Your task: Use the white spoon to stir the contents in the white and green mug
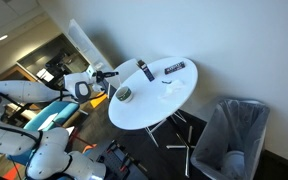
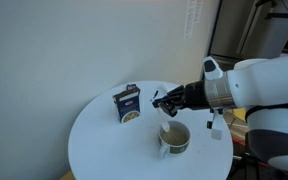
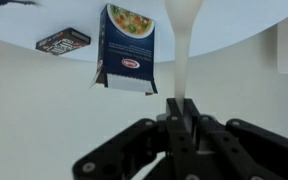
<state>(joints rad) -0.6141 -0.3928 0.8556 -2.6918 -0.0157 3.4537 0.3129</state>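
Plainly, the round white table is the biggest thing here, and everything of the task sits on it. The white arm reaches in over its edge. Beside the table on the floor, in an exterior view, stands a dark bin with a pale liner; something whitish lies low inside it, too blurred to name.

On the tabletop a blue box stands upright, printed with a bowl of food on its face. Its top is open, but its contents cannot be seen. The wrist view shows the same box ahead of the claw.

The white and green mug sits nearer the table's edge than the box and apart from it, upright with its mouth open. Its inside looks pale tan; whether that is liquid or only the glaze, I cannot tell. In an exterior view the mug rests at the end of the table closest to the arm. It does not appear in the wrist view.

A flat dark bar lies on the far part of the table, well apart from the mug.

The gripper hangs above the mug, a little toward the box, not touching it. In the wrist view its fingers are drawn narrow and pinch the handle of the white spoon, which points straight away from the claw, its bowl outward.
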